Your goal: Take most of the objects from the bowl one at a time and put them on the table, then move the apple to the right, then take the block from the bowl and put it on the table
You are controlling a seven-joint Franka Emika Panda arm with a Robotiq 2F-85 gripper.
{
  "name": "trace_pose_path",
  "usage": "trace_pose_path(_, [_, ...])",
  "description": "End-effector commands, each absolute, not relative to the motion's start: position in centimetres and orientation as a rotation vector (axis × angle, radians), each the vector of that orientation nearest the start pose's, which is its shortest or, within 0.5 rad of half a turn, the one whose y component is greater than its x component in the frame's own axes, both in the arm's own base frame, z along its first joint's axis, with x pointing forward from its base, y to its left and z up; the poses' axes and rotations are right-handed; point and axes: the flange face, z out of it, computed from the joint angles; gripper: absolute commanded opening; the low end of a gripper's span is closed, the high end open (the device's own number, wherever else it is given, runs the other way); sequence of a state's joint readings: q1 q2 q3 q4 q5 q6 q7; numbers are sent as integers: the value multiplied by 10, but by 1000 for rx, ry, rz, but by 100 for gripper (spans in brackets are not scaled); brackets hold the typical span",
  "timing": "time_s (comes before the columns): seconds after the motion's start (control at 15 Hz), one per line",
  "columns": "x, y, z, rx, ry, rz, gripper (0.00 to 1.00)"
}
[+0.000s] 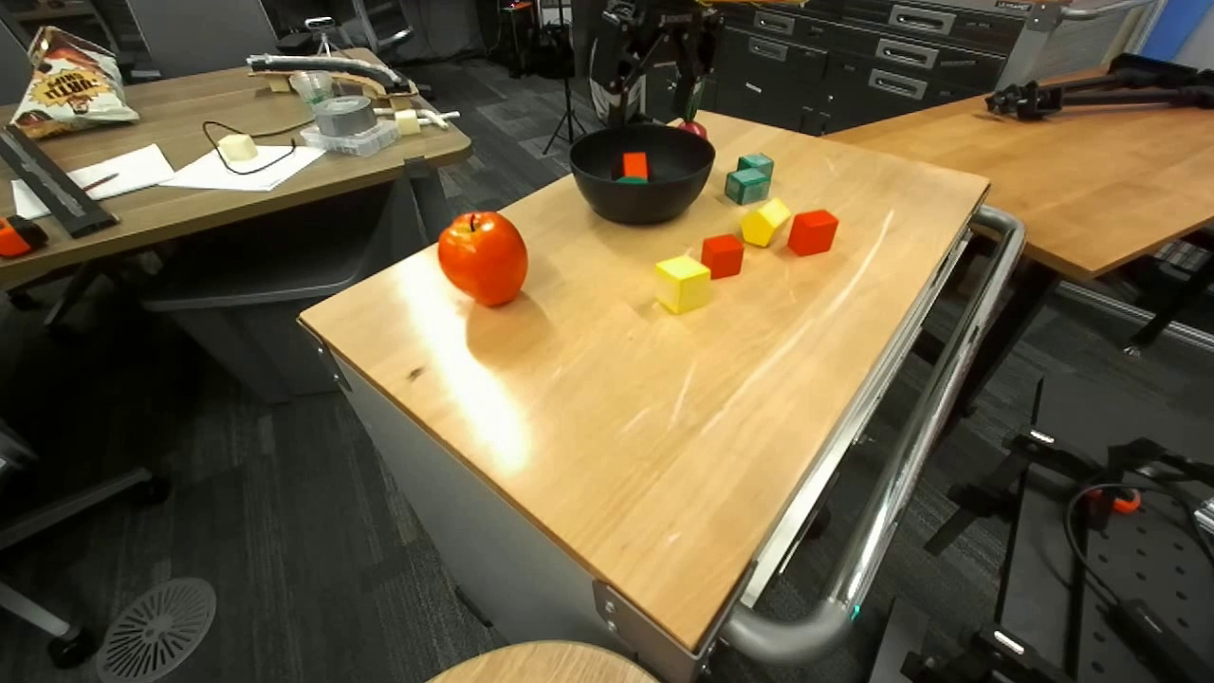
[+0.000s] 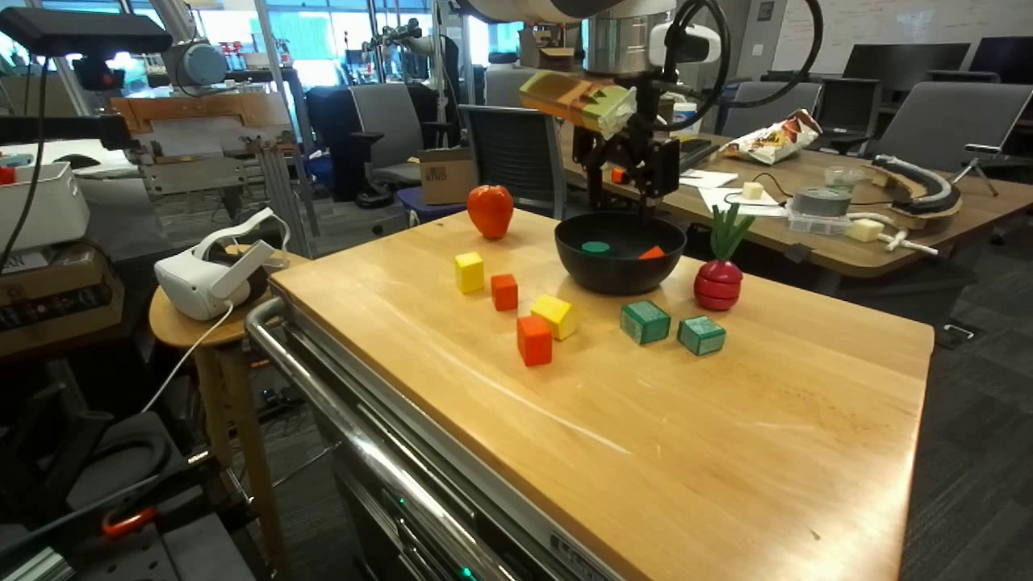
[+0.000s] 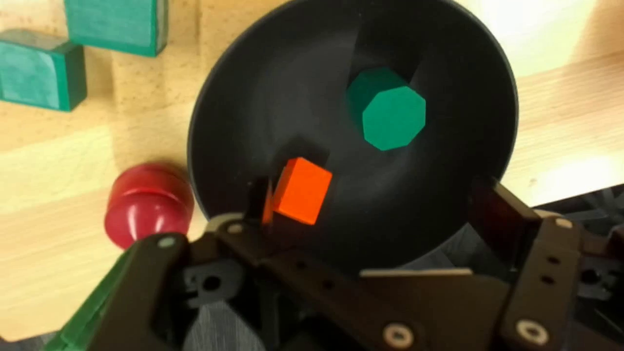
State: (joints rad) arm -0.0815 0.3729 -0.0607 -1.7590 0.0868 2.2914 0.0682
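The black bowl (image 1: 645, 201) stands on the light wooden table (image 1: 607, 398) and shows in both exterior views (image 2: 620, 274). In the wrist view it holds a red block (image 3: 303, 191) and a green eight-sided block (image 3: 393, 118). My gripper (image 3: 380, 207) is open and empty above the bowl. Its left finger in the wrist view appears close to the red block; I cannot tell if they touch. The red-orange apple (image 1: 484, 258) sits near the table edge. Yellow blocks (image 2: 469, 273), red blocks (image 2: 534, 340) and green blocks (image 2: 645, 322) lie on the table.
A toy beetroot with green leaves (image 2: 717, 284) stands right beside the bowl; it also shows in the wrist view (image 3: 148, 207). A metal rail (image 1: 910, 474) runs along one table edge. A cluttered desk (image 1: 218, 104) stands behind the bowl and apple.
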Motion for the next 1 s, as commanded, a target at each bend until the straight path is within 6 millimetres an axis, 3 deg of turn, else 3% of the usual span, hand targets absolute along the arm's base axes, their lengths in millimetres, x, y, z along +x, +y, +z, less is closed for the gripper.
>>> trace_pose_path(0.0, [676, -89, 366, -3054, 494, -90, 100])
trace_pose_path(0.2, [682, -82, 355, -3049, 526, 26, 100])
trace_pose_path(0.27, [669, -86, 353, -3055, 487, -15, 100])
trace_pose_path(0.93, [685, -85, 321, -3028, 546, 0, 100])
